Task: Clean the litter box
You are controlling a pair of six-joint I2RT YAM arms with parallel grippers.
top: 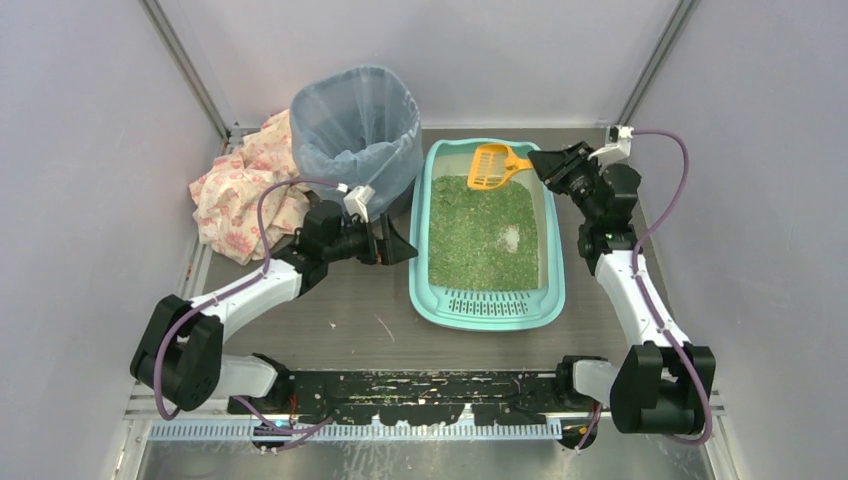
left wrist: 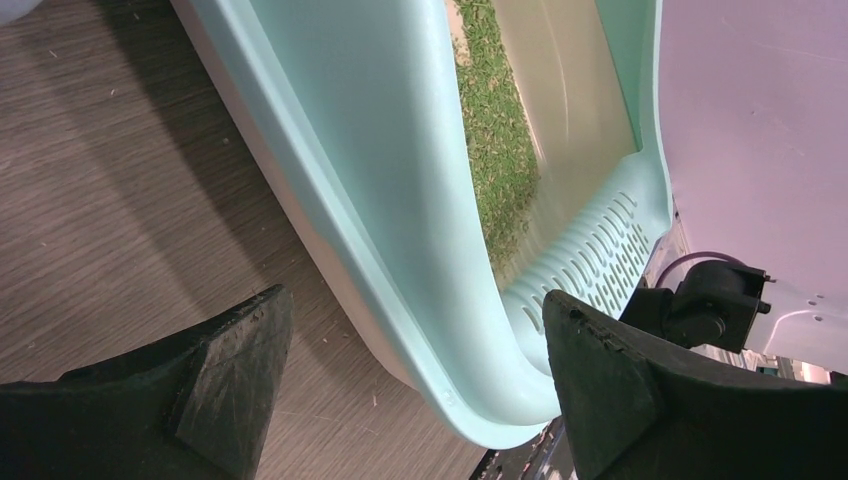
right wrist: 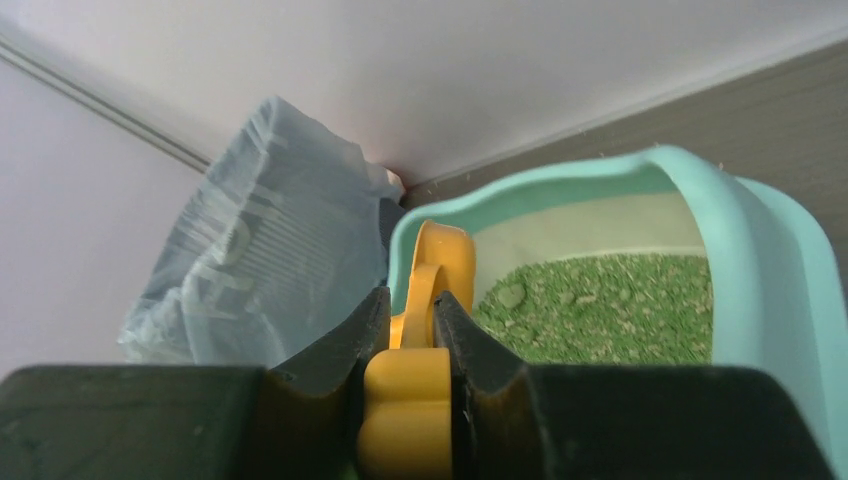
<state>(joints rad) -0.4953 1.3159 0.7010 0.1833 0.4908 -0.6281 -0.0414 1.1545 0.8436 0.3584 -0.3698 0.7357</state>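
The litter box (top: 548,300) sits with its side rim between the spread jaws of the released left tool (top: 404,247). The right tool (top: 540,163) is clenched on the orange scoop (top: 490,166) just ahead of it. The box looks like stiff, slick plastic made heavy by its fill, so it is best held by that raised rim.

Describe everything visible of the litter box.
The litter box is a teal plastic rectangular tray with rounded corners and a raised rim, flat on the table beside the bag-lined bin. A slotted step forms its near end; green granular litter covers most of its floor. The orange scoop, gripped by the right pincer, hangs over its far end. The open left pincer faces its left rim.
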